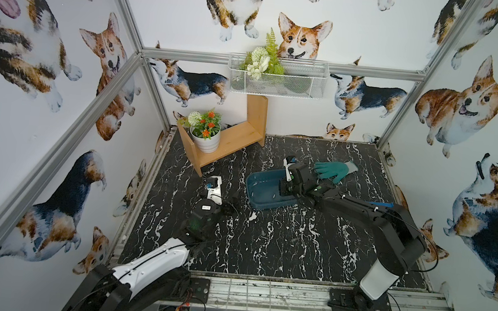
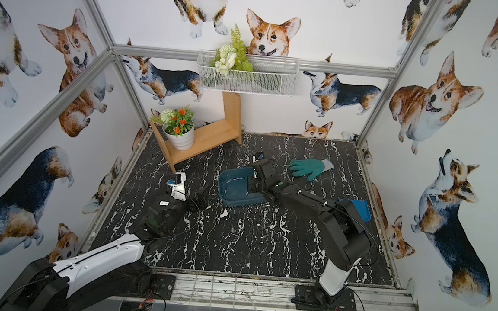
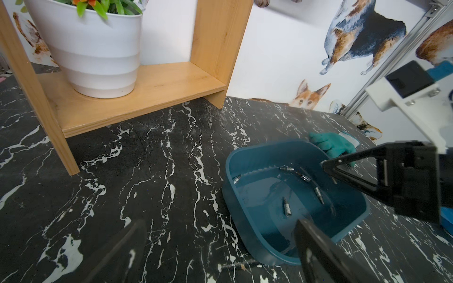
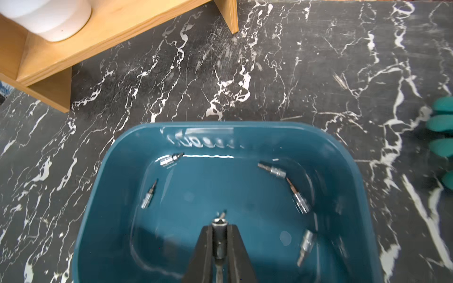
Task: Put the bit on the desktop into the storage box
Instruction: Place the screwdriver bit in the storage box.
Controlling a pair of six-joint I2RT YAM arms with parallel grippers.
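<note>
A: Left gripper [image 3: 220, 223]?
B: Spread wide, empty, poised low above the desktop [image 1: 263, 243], just left of the storage box [image 1: 256, 195]. Arm folded back towards the near left corner, wrist tipped forward.
A: And the box?
B: Sitting mid-desktop, right of the wooden shelf [image 1: 233, 142] with its flower pot [image 1: 206, 142]. Five loose bits [image 4: 272, 170] lying on its floor.
A: Right gripper [image 4: 219, 227]?
B: Pinched narrow on one more bit [image 4: 219, 241], tip pointing away from the wrist, held over the box floor.
A: Arm?
B: Stretched out from the near right corner, reaching left and far, wrist angled down over the box's right end.
A: Further right?
B: Green glove [image 1: 334, 170] flat on the desktop just beyond the box. Blue dustpan [image 2: 360, 207] near the right edge, partly hidden behind the arm.
</note>
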